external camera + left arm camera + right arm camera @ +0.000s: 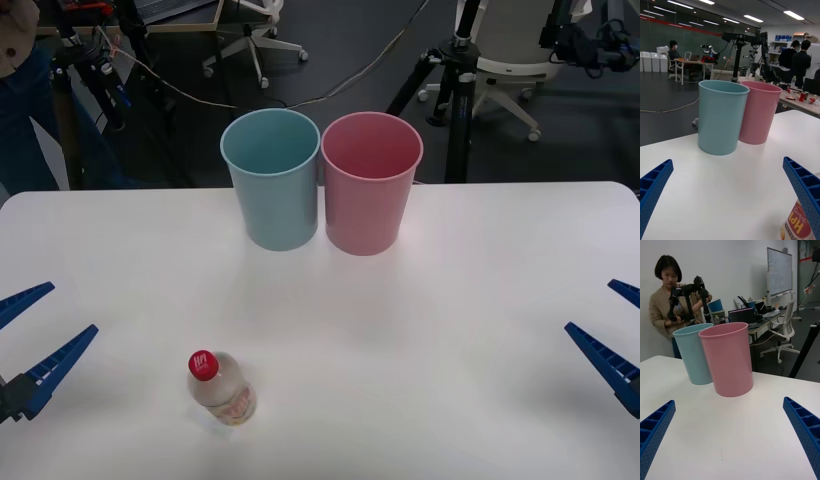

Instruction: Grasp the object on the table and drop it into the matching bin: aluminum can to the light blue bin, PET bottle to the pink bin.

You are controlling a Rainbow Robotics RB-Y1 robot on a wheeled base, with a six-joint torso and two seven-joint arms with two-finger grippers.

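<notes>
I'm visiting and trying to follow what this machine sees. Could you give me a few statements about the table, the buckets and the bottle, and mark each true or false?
1. The PET bottle stands upright on the table, red cap on top. True.
2. The bottle stands nearer the right gripper than the left gripper. False: it stands toward the left gripper's side.
3. The pink bin and the light blue bin stand side by side at the table's far edge. True.
4. The left gripper's jaws are clamped on the bottle. False: both grippers are open and hold nothing.
5. The pink bin stands on the robot's left of the blue one. False: on its right.
</notes>
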